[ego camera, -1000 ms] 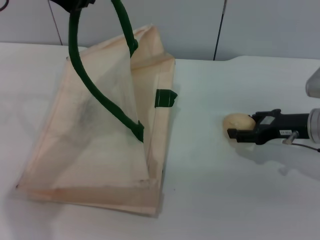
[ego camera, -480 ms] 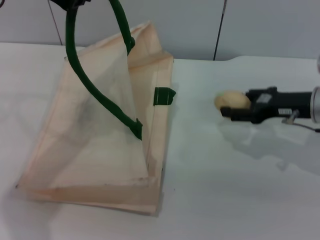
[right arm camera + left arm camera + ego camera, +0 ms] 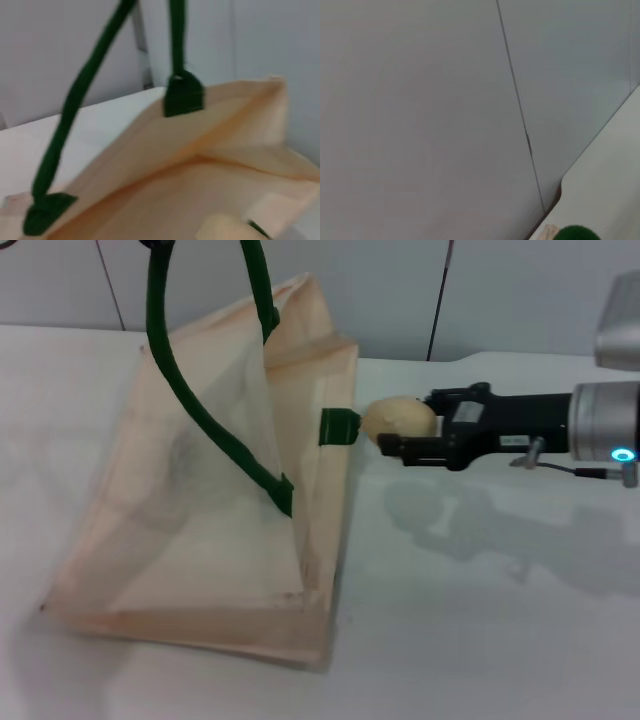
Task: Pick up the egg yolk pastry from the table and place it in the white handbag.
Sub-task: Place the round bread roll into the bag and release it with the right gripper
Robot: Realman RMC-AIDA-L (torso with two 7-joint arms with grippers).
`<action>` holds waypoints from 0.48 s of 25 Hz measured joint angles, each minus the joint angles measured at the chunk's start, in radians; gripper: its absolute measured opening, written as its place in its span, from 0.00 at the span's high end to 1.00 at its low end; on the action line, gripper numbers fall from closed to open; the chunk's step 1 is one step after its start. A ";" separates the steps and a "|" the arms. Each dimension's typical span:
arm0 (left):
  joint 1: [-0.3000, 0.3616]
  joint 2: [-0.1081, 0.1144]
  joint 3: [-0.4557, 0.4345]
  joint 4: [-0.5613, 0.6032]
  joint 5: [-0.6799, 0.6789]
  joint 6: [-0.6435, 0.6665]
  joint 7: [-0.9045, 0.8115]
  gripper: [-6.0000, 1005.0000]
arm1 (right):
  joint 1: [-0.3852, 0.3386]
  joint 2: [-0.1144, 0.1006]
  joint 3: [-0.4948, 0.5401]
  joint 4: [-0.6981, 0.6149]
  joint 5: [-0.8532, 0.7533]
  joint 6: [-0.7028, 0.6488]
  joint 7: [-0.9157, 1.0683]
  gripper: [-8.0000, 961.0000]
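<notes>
A white table (image 3: 480, 640) fills most of the head view, from the left edge across the lower right; soft grey shadows are cast on it at the right of the frame. Its far edge is met by a pale grey wall (image 3: 520, 290) along the top. The wall is divided into panels by thin dark vertical seams (image 3: 438, 300). In the left wrist view, the same wall (image 3: 420, 120) and one seam (image 3: 520, 115) are seen, with a rounded table corner (image 3: 605, 185) at lower right.
</notes>
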 joint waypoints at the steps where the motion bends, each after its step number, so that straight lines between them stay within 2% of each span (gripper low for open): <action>1: 0.000 0.000 0.000 0.000 0.000 0.000 0.000 0.86 | 0.008 0.000 0.000 0.010 0.000 -0.004 -0.011 0.33; 12: -0.013 0.000 0.003 0.001 -0.012 0.000 -0.005 0.86 | 0.077 0.001 0.013 0.154 0.016 -0.047 -0.138 0.33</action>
